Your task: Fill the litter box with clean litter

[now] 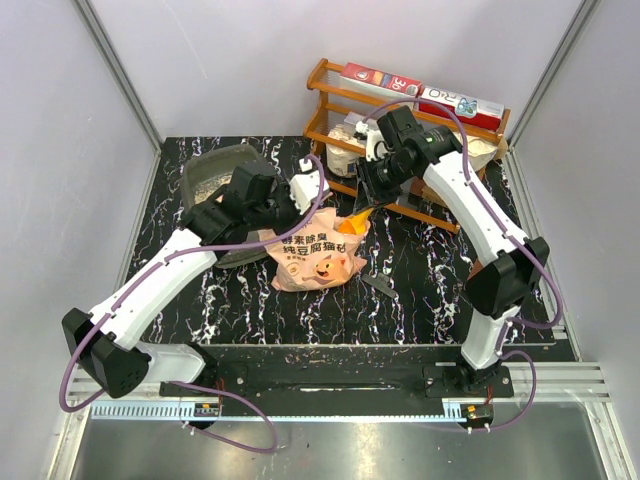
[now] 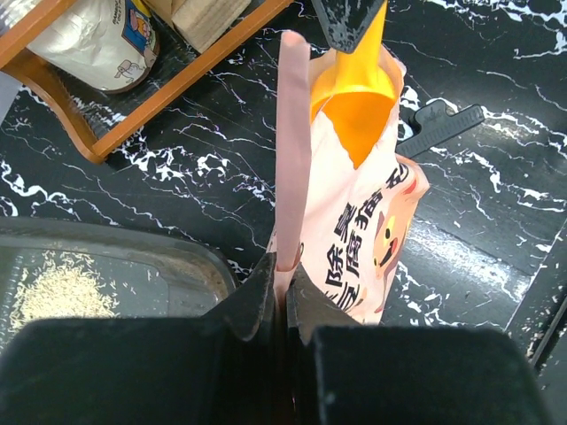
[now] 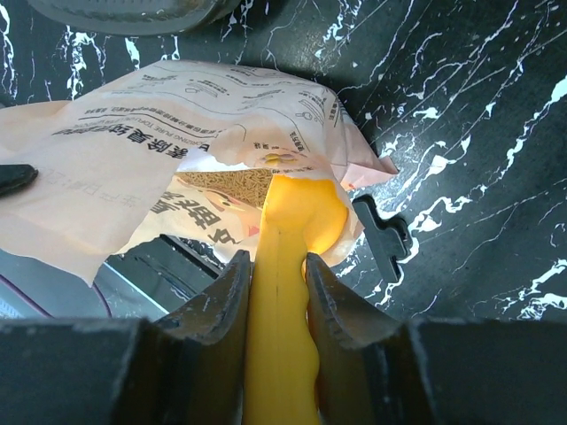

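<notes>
**Both hands busy at the open bag**

We see our left hand (image 2: 285, 276) pressed together on the thin pink top edge of the bag (image 2: 359, 230), which rises as a flat strip straight out from between the fingers. Our right hand (image 3: 275, 261) is clamped on the handle of the yellow-orange scoop (image 3: 285, 221), one finger on each side of it.

The scoop's bowl reaches ahead of the right hand into the torn mouth of the bag, and just past its tip, inside the bag, shows a patch of clean litter (image 3: 237, 181) in pale beige grains. To the right of that hand's fingertips a black clip (image 3: 383, 235) lies on the dark marbled bench (image 3: 478, 133), close to the bag's corner.

The litter box (image 2: 133, 237) sits just to the left of the left hand, its rounded grey corner near the fingers. A thin scatter of the pale grains lies on its floor.

From the overhead view, the bag stands between the two hands, its cat face towards the arm bases. A wooden rack (image 1: 330, 110) holding boxes and bags stands beyond the right hand.
</notes>
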